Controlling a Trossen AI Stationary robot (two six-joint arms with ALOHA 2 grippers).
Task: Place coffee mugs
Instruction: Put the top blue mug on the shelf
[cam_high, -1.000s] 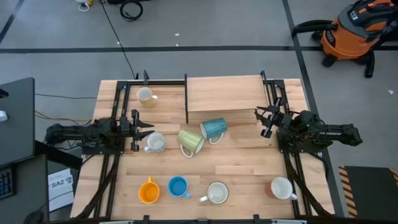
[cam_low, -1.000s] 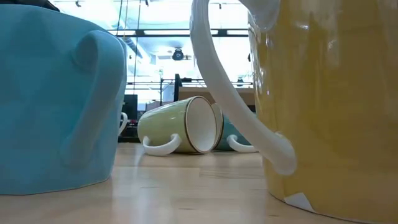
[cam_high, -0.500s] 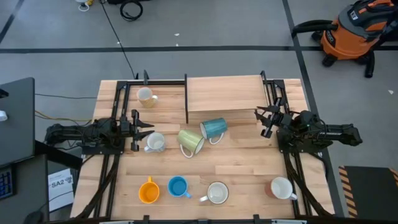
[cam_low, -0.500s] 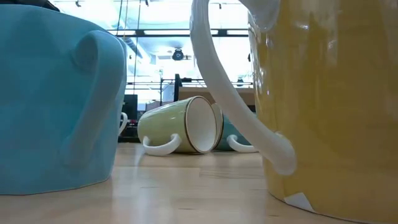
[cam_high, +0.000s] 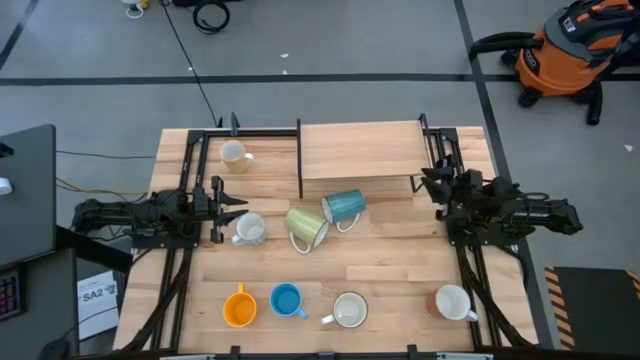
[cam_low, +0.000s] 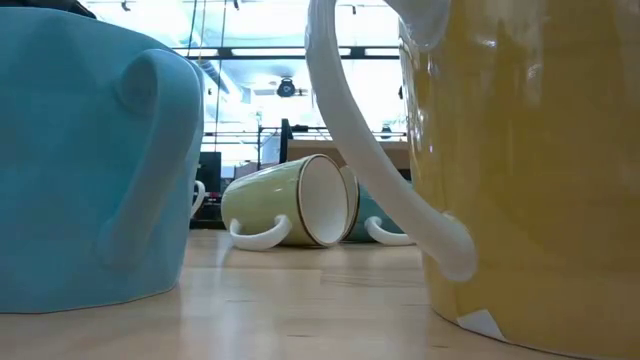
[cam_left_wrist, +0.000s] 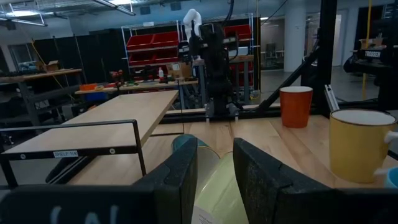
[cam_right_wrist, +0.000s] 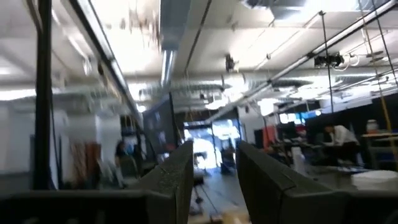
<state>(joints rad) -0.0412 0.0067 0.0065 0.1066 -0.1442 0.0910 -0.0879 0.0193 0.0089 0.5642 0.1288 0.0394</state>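
Beside a white mug (cam_high: 249, 229), the left gripper (cam_high: 229, 209) stands parted; the right gripper (cam_high: 432, 183) likewise, both empty.

Counting from above, eight coffee mugs on the table: one white, one tan, one yellow with a white inside, one pale green (cam_high: 306, 227), one teal (cam_high: 344, 208), one blue (cam_high: 287, 300), one orange (cam_high: 239, 306), one reddish-brown with a white inside (cam_high: 453, 302). Two mugs lie tipped over, six stand upright. Two robot arms.
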